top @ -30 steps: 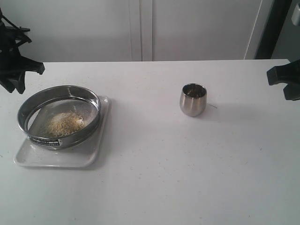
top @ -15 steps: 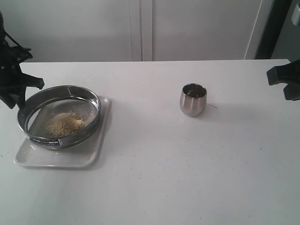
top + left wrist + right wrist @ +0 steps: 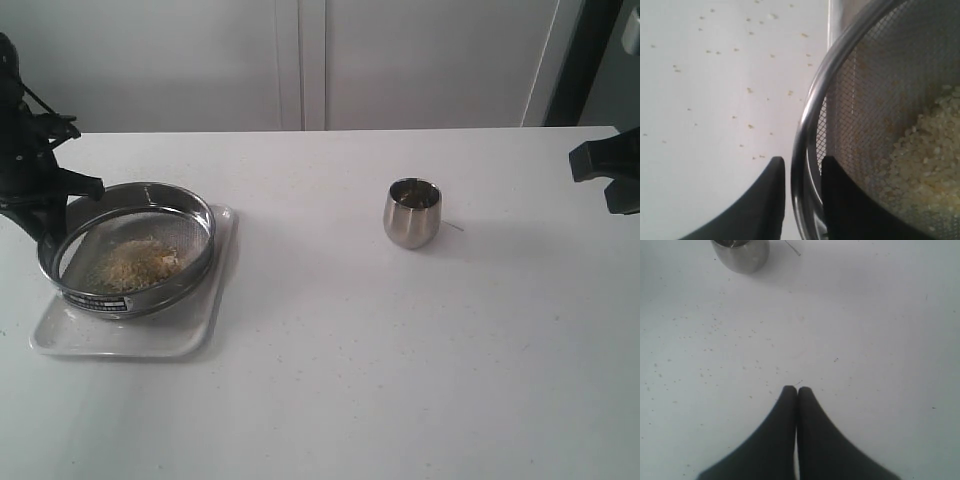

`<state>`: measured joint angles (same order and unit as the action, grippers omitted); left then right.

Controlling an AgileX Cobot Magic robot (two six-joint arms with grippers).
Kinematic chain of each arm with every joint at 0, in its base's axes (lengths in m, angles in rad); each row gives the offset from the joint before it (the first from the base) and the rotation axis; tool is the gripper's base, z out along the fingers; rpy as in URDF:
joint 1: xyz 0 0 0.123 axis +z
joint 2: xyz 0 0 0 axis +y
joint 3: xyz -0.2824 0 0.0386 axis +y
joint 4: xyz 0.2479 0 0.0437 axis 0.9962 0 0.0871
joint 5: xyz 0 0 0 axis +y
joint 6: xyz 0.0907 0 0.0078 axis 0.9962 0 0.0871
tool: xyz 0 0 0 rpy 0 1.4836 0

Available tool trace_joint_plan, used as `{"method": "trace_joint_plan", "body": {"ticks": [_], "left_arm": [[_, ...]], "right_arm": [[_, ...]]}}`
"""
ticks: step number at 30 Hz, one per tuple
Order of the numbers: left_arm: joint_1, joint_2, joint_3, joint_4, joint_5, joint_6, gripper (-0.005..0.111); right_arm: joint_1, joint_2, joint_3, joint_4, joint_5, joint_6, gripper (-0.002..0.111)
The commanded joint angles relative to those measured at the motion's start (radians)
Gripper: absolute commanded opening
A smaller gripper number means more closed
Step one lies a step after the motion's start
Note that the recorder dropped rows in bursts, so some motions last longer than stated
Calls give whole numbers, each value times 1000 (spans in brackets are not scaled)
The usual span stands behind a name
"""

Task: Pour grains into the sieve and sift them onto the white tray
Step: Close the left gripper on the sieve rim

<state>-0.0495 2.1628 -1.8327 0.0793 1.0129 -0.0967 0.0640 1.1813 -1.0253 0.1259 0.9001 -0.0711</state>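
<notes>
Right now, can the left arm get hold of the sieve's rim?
Probably yes. The left gripper is open and straddles the rim of the sieve, one finger outside and one inside. Only the rim lies between them, and the grains sit clear.

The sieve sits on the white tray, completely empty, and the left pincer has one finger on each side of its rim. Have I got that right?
Not quite: the sieve is not empty. The exterior view shows a heap of grains on its mesh. The rest holds: it sits on the white tray, and the left pincer has one finger on each side of its rim.
</notes>
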Motion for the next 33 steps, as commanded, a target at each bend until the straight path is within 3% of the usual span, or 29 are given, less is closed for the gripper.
{"method": "trace_joint_plan", "body": {"ticks": [1, 24, 33], "left_arm": [[0, 16, 8, -7, 9, -7, 32], [0, 81, 8, -7, 3, -13, 31], [0, 81, 8, -3, 1, -13, 1]], "right_arm": [[-5, -7, 4, -3, -12, -1, 0], [-5, -7, 4, -2, -12, -1, 0], [-5, -7, 4, -2, -12, -1, 0]]}}
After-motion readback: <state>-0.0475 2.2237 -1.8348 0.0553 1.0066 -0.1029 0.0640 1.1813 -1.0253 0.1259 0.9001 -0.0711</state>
